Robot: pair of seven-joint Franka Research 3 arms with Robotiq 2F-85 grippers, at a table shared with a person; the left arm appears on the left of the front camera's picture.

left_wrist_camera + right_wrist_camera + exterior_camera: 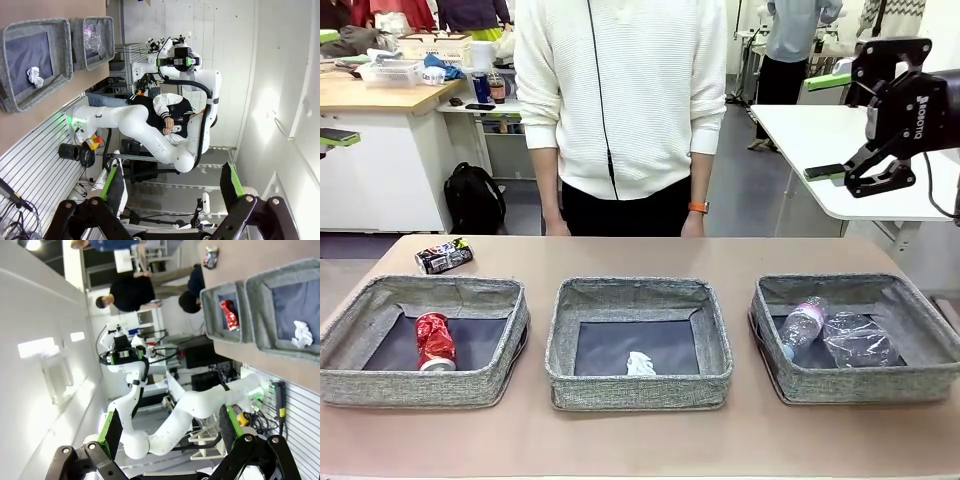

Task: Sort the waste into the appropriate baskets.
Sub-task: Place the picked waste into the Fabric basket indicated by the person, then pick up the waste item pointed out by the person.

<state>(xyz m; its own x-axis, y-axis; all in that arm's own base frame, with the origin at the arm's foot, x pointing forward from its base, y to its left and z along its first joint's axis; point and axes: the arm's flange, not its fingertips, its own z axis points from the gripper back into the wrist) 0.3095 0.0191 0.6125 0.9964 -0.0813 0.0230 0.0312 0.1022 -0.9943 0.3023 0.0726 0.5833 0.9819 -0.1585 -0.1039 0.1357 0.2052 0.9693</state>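
Waste sorted except one can.
The dark multicoloured can [444, 256] is seen on the table [640, 440] at left; the right hand [865, 125], upper right, and the left hand [172, 192] are held open, empty.

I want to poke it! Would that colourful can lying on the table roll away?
Probably, yes. The dark multicoloured can lies on its side on the flat table, outside the baskets, so a sideways push would likely roll it. It looks dented, so probably less stiff.

The red can [435, 342] lay in the left basket [350, 385]; the multicoloured can [444, 256] was positioned on the table at its 12 o'clock.
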